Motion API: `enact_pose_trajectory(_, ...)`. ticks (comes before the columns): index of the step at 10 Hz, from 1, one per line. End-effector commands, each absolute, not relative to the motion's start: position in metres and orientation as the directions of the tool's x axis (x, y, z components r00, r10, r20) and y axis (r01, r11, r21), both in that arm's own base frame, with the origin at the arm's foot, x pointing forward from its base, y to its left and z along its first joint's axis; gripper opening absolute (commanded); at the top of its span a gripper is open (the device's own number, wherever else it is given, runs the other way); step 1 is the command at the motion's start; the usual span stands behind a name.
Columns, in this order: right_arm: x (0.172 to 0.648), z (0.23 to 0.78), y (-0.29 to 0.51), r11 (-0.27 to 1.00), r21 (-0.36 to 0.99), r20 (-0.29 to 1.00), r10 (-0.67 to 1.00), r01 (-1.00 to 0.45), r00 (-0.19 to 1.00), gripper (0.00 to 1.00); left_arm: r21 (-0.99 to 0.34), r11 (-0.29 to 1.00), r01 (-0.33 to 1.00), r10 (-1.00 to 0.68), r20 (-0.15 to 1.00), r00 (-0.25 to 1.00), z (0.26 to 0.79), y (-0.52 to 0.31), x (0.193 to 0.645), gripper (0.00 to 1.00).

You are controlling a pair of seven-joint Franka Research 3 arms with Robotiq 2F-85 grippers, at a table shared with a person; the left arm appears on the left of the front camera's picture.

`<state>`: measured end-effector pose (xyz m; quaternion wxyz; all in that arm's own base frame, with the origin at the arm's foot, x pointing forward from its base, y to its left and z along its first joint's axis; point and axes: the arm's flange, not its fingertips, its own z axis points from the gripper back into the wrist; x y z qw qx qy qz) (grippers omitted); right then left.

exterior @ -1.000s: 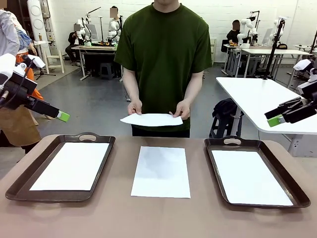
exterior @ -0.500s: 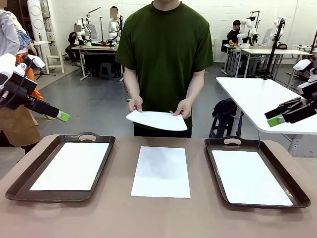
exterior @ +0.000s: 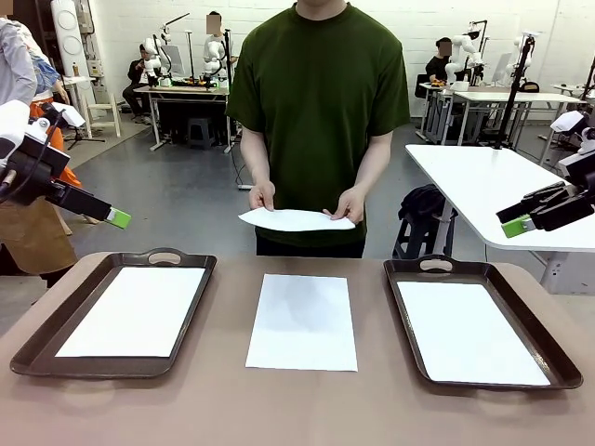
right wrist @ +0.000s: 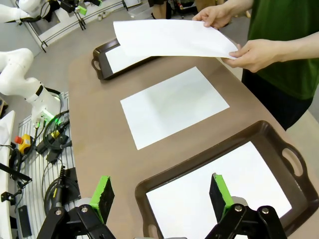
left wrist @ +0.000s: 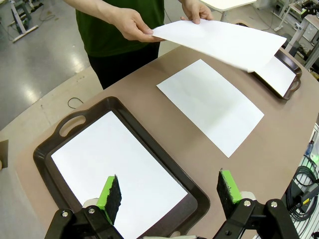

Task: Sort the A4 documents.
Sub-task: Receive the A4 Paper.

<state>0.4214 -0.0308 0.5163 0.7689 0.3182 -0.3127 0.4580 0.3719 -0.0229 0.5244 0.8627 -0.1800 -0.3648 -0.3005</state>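
Across the table a person's hands hold one A4 document (exterior: 296, 220) level, above the far edge. A second sheet (exterior: 302, 321) lies bare on the table's middle. Another sheet (exterior: 135, 311) rests in the left dark brown tray (exterior: 42, 339), and one more (exterior: 469, 332) in the right tray (exterior: 548, 348). My left gripper (exterior: 116, 218) hangs open in the air above and left of the left tray. My right gripper (exterior: 518, 226) hangs open high to the right of the right tray. In the left wrist view the open gripper (left wrist: 169, 194) looks down on its tray's sheet (left wrist: 114, 164); the right wrist view shows its open gripper (right wrist: 162, 194) over the sheet (right wrist: 249, 169).
The brown table (exterior: 297, 409) has bare strips between the trays and along its near edge. A white table (exterior: 483, 186) stands behind on the right. Other people and workbenches are far back in the room.
The person has shifted slightly to the right and levelled the held sheet, after tilting it briefly. Neither arm has moved.
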Motion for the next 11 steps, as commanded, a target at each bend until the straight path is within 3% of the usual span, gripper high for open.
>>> enact_pose_trajectory(1, 0.4214, 0.5157, -0.0297, 0.367, 0.197, 0.788, 0.492, -0.909, 0.370, 1.00, -0.094, 0.755, 0.649, -0.385, 0.737, 0.555, 0.5233, -0.0219, 0.3723, 1.00)
enact_pose_trajectory(11, 0.4214, 0.5157, -0.0297, 0.367, 0.197, 0.788, 0.492, -0.909, 0.370, 1.00, -0.094, 0.755, 0.649, -0.385, 0.737, 0.555, 0.5233, -0.0219, 0.3723, 1.00)
